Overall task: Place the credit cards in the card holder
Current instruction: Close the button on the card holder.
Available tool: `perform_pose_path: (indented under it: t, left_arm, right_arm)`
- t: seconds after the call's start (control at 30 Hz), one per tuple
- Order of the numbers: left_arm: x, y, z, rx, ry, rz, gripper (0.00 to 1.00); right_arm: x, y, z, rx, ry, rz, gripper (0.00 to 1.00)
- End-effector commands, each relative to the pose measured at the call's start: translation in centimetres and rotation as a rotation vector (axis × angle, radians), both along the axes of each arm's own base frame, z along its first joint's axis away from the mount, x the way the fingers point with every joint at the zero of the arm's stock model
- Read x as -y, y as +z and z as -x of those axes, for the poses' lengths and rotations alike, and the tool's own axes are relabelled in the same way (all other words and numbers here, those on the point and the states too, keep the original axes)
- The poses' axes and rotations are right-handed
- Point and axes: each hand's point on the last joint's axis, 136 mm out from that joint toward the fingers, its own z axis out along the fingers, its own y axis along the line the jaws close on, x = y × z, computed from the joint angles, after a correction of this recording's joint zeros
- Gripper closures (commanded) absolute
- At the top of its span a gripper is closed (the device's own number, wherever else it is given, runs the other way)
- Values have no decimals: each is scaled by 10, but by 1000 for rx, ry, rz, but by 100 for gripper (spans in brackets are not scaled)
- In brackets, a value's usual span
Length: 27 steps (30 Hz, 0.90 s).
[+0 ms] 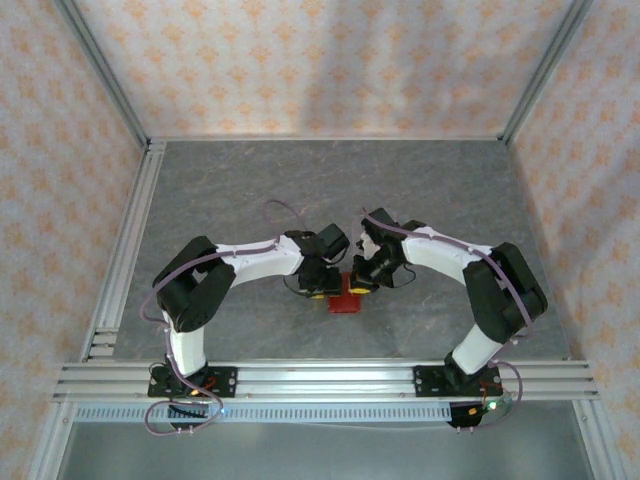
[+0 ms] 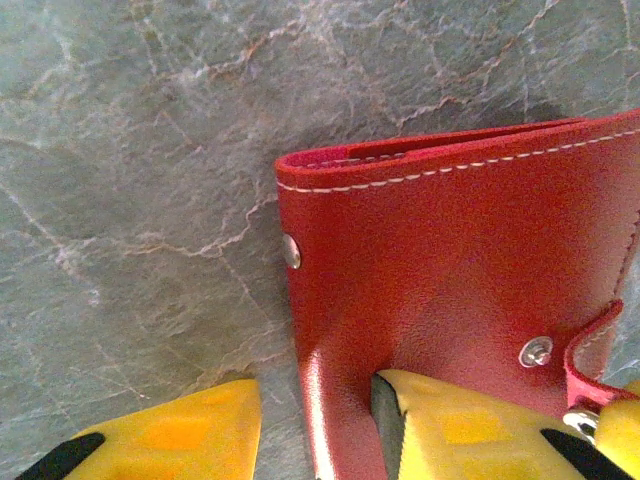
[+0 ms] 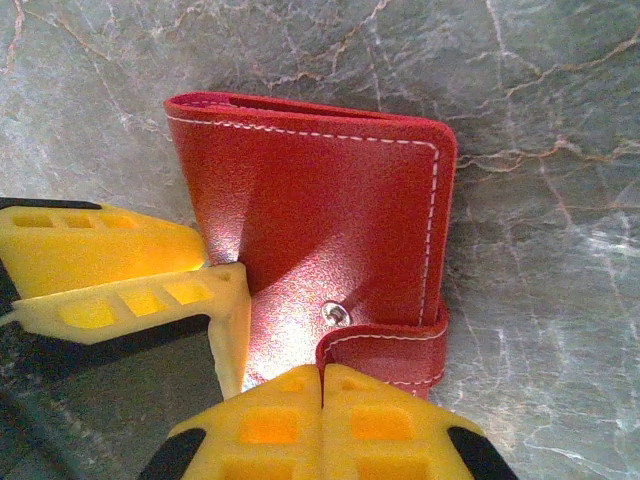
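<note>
Card holder (image 3: 320,210) (small, flat, red leather, white stitching) lies folded shut on grey marbled tabletop (image 3: 540,120), mid-table between both arms. Right gripper (image 3: 322,378) is closed tight, tips touching red snap tab (image 3: 395,345). Left gripper (image 2: 315,400) has jaws apart astride the holder's edge; clamped or not, cannot tell.

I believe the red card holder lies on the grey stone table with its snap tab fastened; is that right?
Not quite: the snap tab is undone, not fastened. The right wrist view shows the metal stud bare on the red card holder, with the tab off it. The holder does lie on the grey stone table.
</note>
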Motion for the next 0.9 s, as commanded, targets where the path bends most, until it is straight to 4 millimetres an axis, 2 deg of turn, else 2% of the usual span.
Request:
perform_pose_path:
  t: [0.0,0.43,0.87]
  left_arm:
    - [-7,-17,12,-30,1,-47,63]
    - [-8,-17,12,-29,2,-48,63]
    - [-8,-17,12,-32,0,-50,63]
  right_arm:
    - [-8,7,-7,5,-4,-40,93]
    - [-9,7,-7,-2,-11,-48,87]
    - [-11,8,-8,-8,-6,-59,87]
